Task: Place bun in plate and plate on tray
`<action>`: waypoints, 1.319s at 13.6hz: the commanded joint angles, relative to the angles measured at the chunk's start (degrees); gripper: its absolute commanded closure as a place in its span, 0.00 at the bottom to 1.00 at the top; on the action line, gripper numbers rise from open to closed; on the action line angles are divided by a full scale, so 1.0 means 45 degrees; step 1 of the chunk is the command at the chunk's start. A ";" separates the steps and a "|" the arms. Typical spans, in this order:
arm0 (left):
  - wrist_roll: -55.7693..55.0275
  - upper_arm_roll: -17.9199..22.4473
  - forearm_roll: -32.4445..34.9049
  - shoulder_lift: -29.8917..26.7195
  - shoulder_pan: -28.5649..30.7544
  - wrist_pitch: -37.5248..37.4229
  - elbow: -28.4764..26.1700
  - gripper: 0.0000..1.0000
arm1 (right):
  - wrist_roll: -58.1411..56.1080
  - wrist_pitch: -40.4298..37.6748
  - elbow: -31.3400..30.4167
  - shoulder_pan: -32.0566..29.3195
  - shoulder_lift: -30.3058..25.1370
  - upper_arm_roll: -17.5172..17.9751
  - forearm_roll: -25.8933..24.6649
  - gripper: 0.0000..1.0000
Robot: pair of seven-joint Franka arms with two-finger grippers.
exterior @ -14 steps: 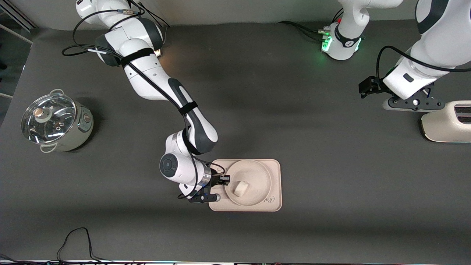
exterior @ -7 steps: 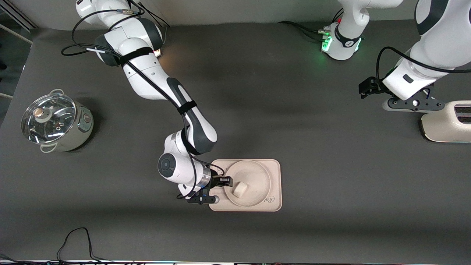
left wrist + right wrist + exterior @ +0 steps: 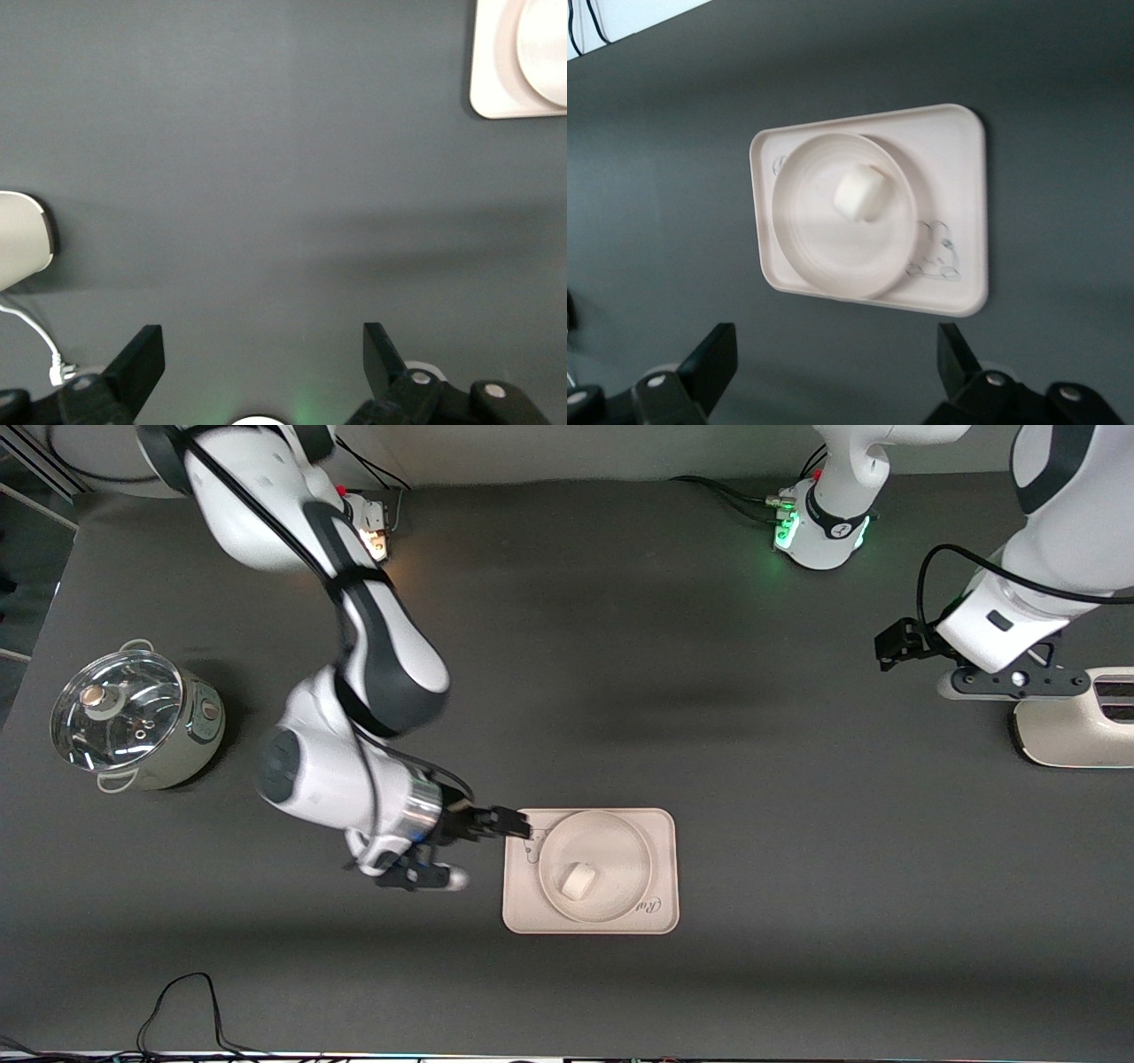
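Bun sits in the round plate, and the plate sits on the tray. The right gripper hangs over the tray's edge, fingers wide apart and holding nothing. The left gripper waits above the table near a cream toaster, fingers apart too.

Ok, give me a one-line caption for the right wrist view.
Bun in plate on tray, seen past the open right gripper.
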 commanded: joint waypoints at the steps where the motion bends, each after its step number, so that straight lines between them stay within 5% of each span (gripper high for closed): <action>1: -0.0919 -0.0048 0.0195 0.0305 0.0299 0.0034 0.0608 0.00 | -0.0017 -0.0747 -0.4678 -0.0459 -0.4921 0.0159 -0.2203 0.00; 4: -0.1096 -0.0126 0.0547 0.0246 0.0317 0.0054 0.0784 0.00 | -0.0035 -0.4495 -0.4764 -0.1902 -0.7330 0.0237 -0.4626 0.00; 6: -0.1194 -0.0068 0.0411 0.0207 0.0376 -0.0004 0.0863 0.00 | -0.0656 -0.5885 -0.4278 -0.2742 -0.7727 0.0237 -0.6113 0.00; 10: -0.1137 -0.0029 0.0312 0.0227 0.0415 0.0093 0.0863 0.00 | -0.2866 -0.6165 -0.3612 -0.4384 -0.7708 0.0159 -0.6996 0.00; 18: -0.1136 -0.0029 0.0312 0.0246 0.0396 0.0152 0.0863 0.00 | -0.3493 -0.6165 -0.3318 -0.4484 -0.7552 -0.0427 -0.7388 0.00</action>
